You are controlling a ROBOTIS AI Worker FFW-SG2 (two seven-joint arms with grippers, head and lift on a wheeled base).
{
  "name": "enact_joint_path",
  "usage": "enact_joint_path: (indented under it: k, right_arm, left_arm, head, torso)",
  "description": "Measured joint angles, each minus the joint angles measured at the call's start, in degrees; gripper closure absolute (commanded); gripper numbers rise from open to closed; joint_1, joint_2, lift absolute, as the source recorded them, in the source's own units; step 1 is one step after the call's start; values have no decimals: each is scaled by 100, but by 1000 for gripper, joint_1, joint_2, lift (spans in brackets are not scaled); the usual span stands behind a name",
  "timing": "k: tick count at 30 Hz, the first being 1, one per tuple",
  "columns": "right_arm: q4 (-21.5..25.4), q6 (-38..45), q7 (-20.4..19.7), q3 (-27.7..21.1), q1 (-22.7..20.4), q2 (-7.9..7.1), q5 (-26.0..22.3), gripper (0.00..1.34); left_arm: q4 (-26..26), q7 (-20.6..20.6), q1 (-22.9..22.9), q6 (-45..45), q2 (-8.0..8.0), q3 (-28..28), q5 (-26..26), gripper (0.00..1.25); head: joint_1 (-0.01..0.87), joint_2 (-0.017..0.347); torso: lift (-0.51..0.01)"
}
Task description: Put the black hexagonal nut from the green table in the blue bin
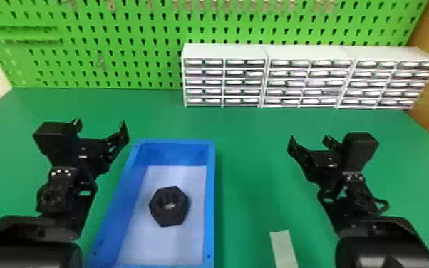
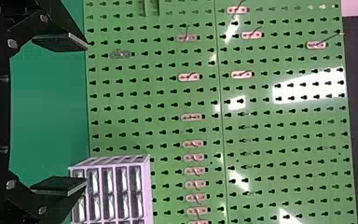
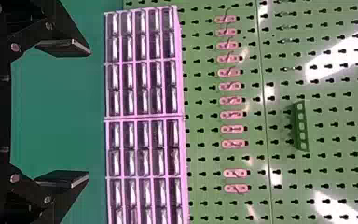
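Black hexagonal nut (image 1: 160, 215) inside the blue, rectangular, open-topped bin (image 1: 210, 199).
The nut rests on the bin's pale floor; placement appears complete and is best left undisturbed. On either side, the black two-fingered left pincer (image 1: 99, 127) and matching right pincer (image 1: 309, 140) are spread and empty over the green tabletop (image 1: 253, 160); any withdrawal should clear the bin's rim and avoid the white drawer cabinets (image 1: 224, 51) behind.

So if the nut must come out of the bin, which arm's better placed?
Left, probably: the open left gripper is close to the blue bin holding the black nut; the right gripper, also open, is farther off over the green table.
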State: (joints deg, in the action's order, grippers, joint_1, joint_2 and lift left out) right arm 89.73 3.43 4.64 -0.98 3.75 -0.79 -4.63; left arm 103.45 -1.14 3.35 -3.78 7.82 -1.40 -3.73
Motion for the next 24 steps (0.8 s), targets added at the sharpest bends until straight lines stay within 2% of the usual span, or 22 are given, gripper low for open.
enact_joint_path:
  k: [24]
  right_arm:
    - [122, 41, 2, -83, -29, -11, 21, 346]
  left_arm:
    - [-18, -17, -43, -9, 0, 80, 25, 248]
  head:
    - [686, 52]
  torso:
    - [-97]
